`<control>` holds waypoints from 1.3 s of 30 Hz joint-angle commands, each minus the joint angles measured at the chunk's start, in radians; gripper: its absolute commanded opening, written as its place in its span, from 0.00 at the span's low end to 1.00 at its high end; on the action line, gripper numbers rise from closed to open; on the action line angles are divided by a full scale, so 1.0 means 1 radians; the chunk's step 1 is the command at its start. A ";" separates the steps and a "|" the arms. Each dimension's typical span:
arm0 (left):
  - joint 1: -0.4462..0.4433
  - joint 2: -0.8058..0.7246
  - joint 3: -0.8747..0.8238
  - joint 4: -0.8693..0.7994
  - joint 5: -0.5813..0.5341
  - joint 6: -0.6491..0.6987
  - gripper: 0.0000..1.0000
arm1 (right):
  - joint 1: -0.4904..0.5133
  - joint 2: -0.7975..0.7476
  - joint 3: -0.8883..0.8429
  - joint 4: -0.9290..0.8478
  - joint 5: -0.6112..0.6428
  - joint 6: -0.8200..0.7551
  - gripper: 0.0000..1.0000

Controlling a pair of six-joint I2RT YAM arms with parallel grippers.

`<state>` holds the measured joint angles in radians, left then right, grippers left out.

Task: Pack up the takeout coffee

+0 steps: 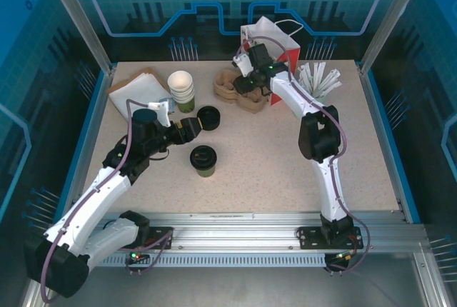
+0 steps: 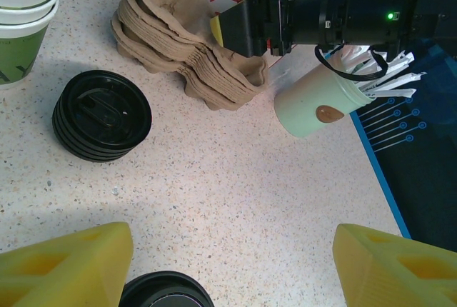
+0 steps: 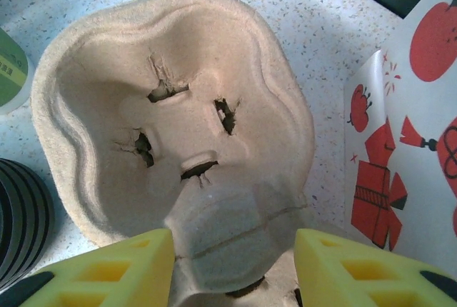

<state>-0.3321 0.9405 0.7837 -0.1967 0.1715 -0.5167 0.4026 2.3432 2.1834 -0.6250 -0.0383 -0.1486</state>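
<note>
The takeout coffee [image 1: 203,160], a green cup under a black lid, stands upright at mid-table. Its lid [image 2: 166,291] shows at the bottom edge of the left wrist view, near the left finger. My left gripper [image 1: 191,132] hovers just behind it, open, and its yellow fingers [image 2: 71,264] are spread wide over bare table with nothing between them. At the back, my right gripper [image 1: 243,78] is down on the stack of pulp cup carriers [image 1: 239,93]. It is half open, and its fingers [image 3: 107,271] straddle the raised centre hump of the top carrier [image 3: 171,128].
A stack of black lids [image 1: 208,117] and a stack of lidless cups [image 1: 181,87] sit behind the coffee. A red-and-white paper bag [image 1: 275,43] stands at the back. A pale cup of stirrers [image 1: 318,82] is to its right, and napkins [image 1: 139,89] lie at far left.
</note>
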 commanded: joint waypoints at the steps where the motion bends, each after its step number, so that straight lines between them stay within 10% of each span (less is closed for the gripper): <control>1: -0.001 -0.020 0.013 0.007 -0.003 0.014 0.76 | -0.026 0.037 0.046 -0.056 -0.064 -0.015 0.48; 39: -0.001 -0.022 -0.004 0.007 -0.003 0.012 0.76 | -0.059 0.182 0.271 -0.231 -0.214 -0.161 0.51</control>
<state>-0.3321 0.9340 0.7837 -0.1970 0.1715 -0.5167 0.3580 2.4962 2.4210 -0.8078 -0.2237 -0.2874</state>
